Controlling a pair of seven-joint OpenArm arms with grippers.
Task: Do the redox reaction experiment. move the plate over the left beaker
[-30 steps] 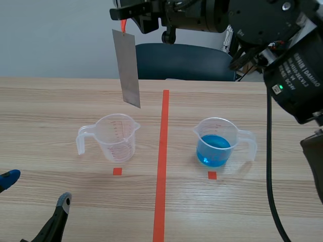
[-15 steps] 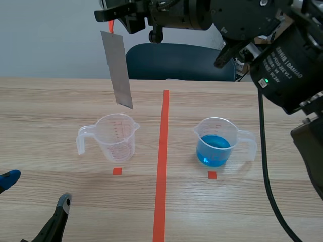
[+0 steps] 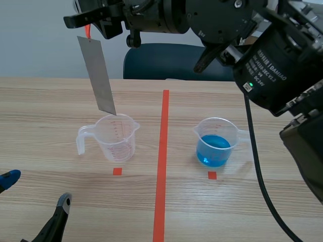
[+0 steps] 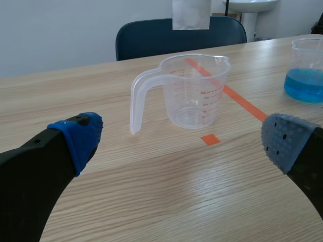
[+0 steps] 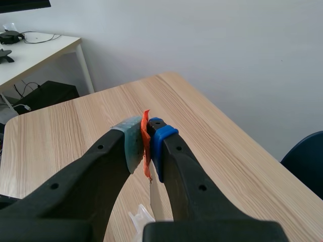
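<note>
Moving away from the blue beaker's side, the right arm is carrying the plate [image 3: 97, 75] sideways, and it is now hanging above the left beaker [image 3: 117, 136] rather than beside it. The right gripper [image 5: 146, 143] is clamping the orange tab [image 5: 147, 151] at the plate's top edge between its pads, high above the left beaker. The plate is hanging tilted, its lower corner over the beaker's rim and clear of it in the left wrist view. The left gripper [image 4: 181, 143] is sitting low in front of the left beaker, fingers spread wide, gripping nothing. The blue beaker [image 3: 217, 143] is standing well apart from the left beaker on the table [image 3: 50, 101].
</note>
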